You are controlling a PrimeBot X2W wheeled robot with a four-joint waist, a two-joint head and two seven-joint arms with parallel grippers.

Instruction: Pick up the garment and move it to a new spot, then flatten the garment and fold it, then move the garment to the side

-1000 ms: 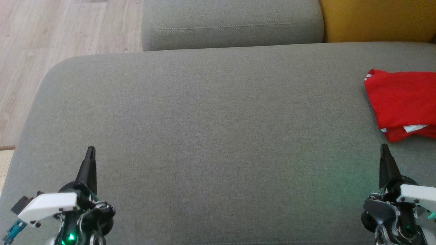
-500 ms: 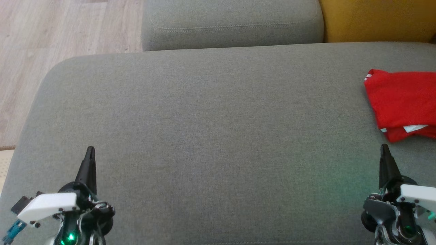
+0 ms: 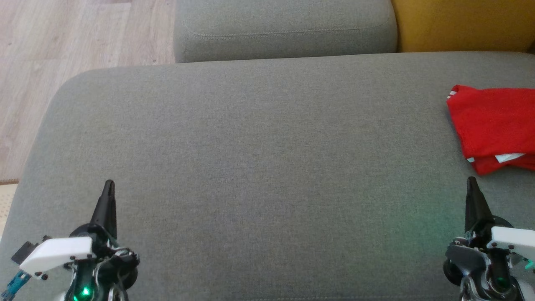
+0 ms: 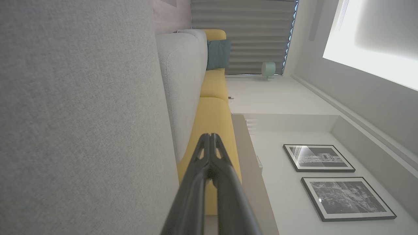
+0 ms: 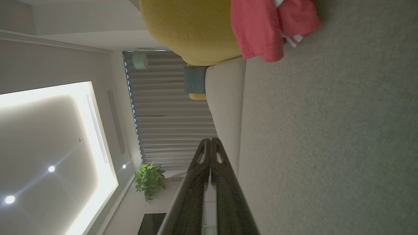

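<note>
Red garment (image 3: 493,125), white trim at its edges, lies folded in layers on the grey sofa seat (image 3: 259,159), at the far right of the head view and cut off by the frame edge. Left tool (image 3: 109,186) is low at the left over the seat, fingers together in one dark point. Right tool (image 3: 471,182) is low at the right, fingers likewise together, holding nothing; its tip is near the garment's closest edge but apart from it. A grey back cushion (image 3: 284,29) runs along the top, with a yellow cushion (image 3: 459,23) to its right and wooden floor (image 3: 62,50) at the upper left.

Left wrist view: the left tool's fingertips meet, nothing between them. Grey seat fabric to the left, a yellow sofa section (image 4: 212,114) beyond the tips, two framed pictures (image 4: 318,158) on the wall.

Right wrist view: the right tool's fingers are pressed together, empty. The garment sits at the top on the grey seat, against the yellow cushion. A potted plant (image 5: 148,179) stands beside the curtains (image 5: 169,107).
</note>
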